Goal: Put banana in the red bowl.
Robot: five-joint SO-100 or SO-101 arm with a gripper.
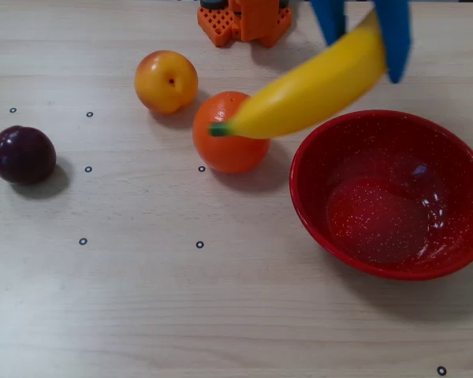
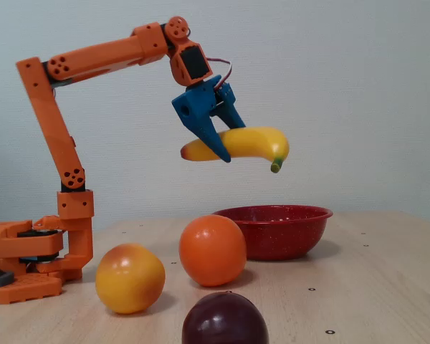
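Banana (image 2: 247, 143) hangs high in the air in the fixed view, well above the table (image 2: 373, 287), clamped in our blue gripper (image 2: 226, 150), whose two fingers are closed across the fruit near its reddish end while the green stem points down and to the right. In the overhead view the banana (image 1: 315, 87) runs diagonally from the upper right of the frame toward the centre, its stem end overlapping the orange fruit (image 1: 230, 134) far beneath it, and the gripper (image 1: 363, 43) pinches it close to the top edge. We judge the fruit to be light, stiff, glossy plastic, so it could slip or pivot between the fingers; a hold nearer the middle of the curve would balance it better than this end grip, which leaves the long part hanging free. The red bowl (image 1: 390, 193) sits at the right of the frame, empty, and most of the banana lies beyond its rim, toward the top edge, so we reckon it needs carrying further over the bowl before release. A peach (image 1: 166, 81) and a dark plum (image 1: 23, 154) lie off to the left.
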